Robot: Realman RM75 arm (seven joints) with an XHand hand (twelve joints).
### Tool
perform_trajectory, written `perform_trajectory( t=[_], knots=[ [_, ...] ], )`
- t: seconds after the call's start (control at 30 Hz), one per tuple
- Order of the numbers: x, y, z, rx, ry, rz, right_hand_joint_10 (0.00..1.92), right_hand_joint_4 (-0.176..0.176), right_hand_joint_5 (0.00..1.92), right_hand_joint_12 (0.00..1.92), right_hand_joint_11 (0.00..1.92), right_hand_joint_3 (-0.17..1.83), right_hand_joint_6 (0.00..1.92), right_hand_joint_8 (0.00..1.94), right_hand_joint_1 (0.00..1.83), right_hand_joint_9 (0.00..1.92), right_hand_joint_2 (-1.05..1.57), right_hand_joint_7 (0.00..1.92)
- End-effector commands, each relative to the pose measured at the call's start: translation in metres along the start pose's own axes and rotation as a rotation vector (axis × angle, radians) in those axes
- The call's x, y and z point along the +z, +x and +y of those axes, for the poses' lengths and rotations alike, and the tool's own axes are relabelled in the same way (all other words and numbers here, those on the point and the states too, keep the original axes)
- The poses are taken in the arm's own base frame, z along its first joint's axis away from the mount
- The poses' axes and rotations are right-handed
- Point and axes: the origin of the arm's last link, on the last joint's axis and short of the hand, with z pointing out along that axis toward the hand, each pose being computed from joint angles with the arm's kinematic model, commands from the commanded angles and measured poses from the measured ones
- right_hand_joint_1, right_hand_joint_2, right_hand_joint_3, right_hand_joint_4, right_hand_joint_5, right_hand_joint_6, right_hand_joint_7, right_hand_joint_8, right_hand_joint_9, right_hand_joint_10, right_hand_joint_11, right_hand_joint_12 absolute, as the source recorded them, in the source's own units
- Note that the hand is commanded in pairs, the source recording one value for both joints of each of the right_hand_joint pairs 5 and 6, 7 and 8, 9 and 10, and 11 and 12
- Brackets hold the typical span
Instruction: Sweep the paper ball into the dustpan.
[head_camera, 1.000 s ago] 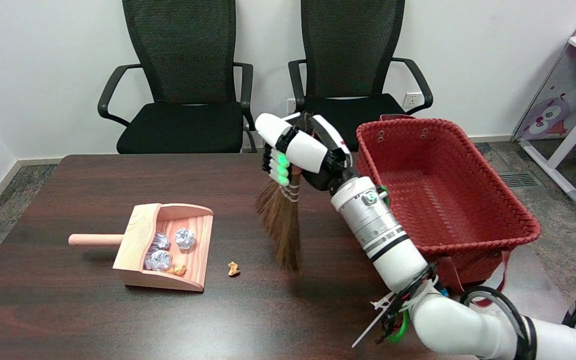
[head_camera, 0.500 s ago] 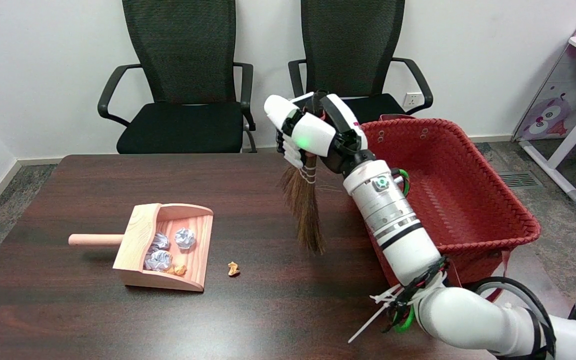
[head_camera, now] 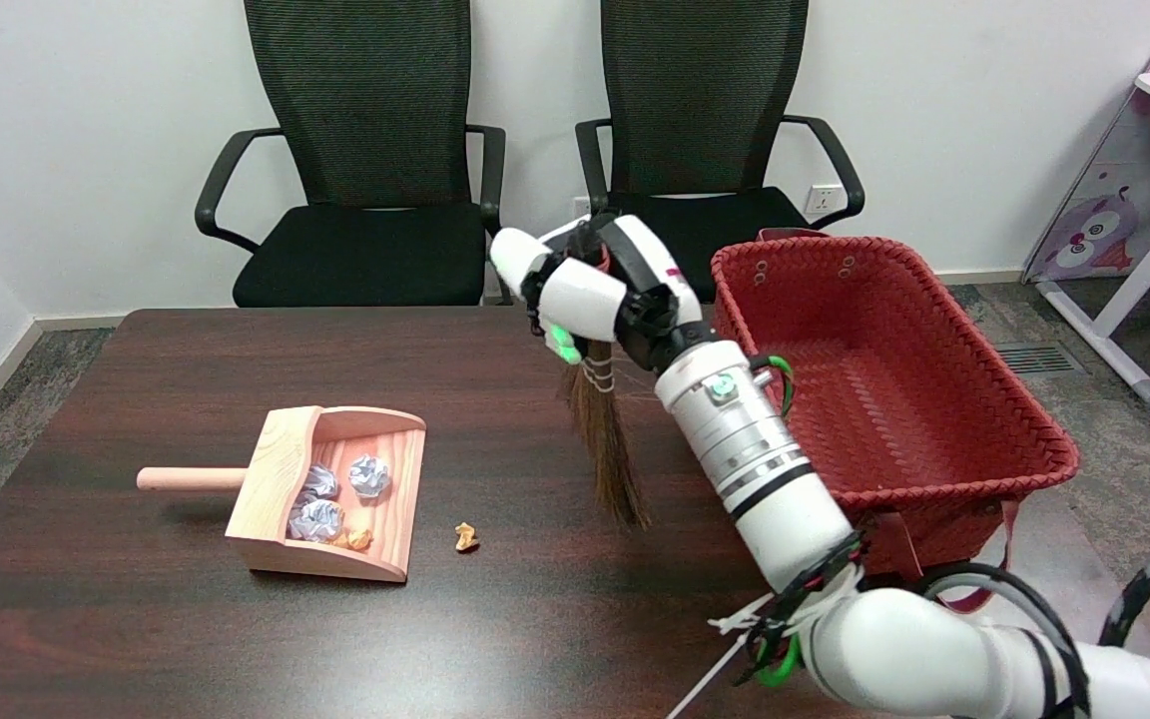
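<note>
The right hand [head_camera: 600,290] sits just above the middle of the frame, its fingers [head_camera: 563,345] wrapped around the handle of a small brown straw broom [head_camera: 607,449], gripping it near the bound top of the bristles. The broom hangs down from the hand with its bristles slanting toward the lower right; whether the tips touch the dark wooden worktop [head_camera: 186,619] cannot be told. The white right arm [head_camera: 755,469] reaches in from the lower right corner. Left of centre, a wooden dustpan [head_camera: 281,479] lies on the worktop with its round handle pointing left and its open mouth facing right. Inside it are three crumpled bluish-white paper balls [head_camera: 368,475] and a small orange scrap [head_camera: 359,539] near the front lip. Another small orange paper ball [head_camera: 465,537] lies on the worktop just beside the dustpan's mouth, outside it, and well apart from the broom tips to its right. A red woven basket [head_camera: 984,469] stands at the right edge of the worktop, behind the arm. Two black office chairs [head_camera: 365,150] stand against the white wall at the top of the frame.
</note>
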Motion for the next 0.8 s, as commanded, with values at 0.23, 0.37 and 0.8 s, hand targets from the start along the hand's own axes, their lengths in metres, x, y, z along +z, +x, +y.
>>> perform_trajectory(
  t=[0.23, 0.37, 0.8],
  knots=[
    [0.02, -0.077, 0.009, -0.449, -0.111, 0.082, 1.92, 0.013, 1.92, 1.92, 1.92, 1.83, 1.92, 1.92, 1.11, 1.92, 1.57, 1.92],
    [0.026, -0.1, 0.014, -0.451, -0.116, 0.056, 1.92, 0.013, 1.92, 1.92, 1.92, 1.83, 1.92, 1.92, 1.11, 1.92, 1.57, 1.92],
    [0.022, -0.136, 0.001, -0.453, -0.109, 0.033, 1.92, 0.013, 1.92, 1.92, 1.92, 1.83, 1.92, 1.92, 1.11, 1.92, 1.57, 1.92]
  ],
)
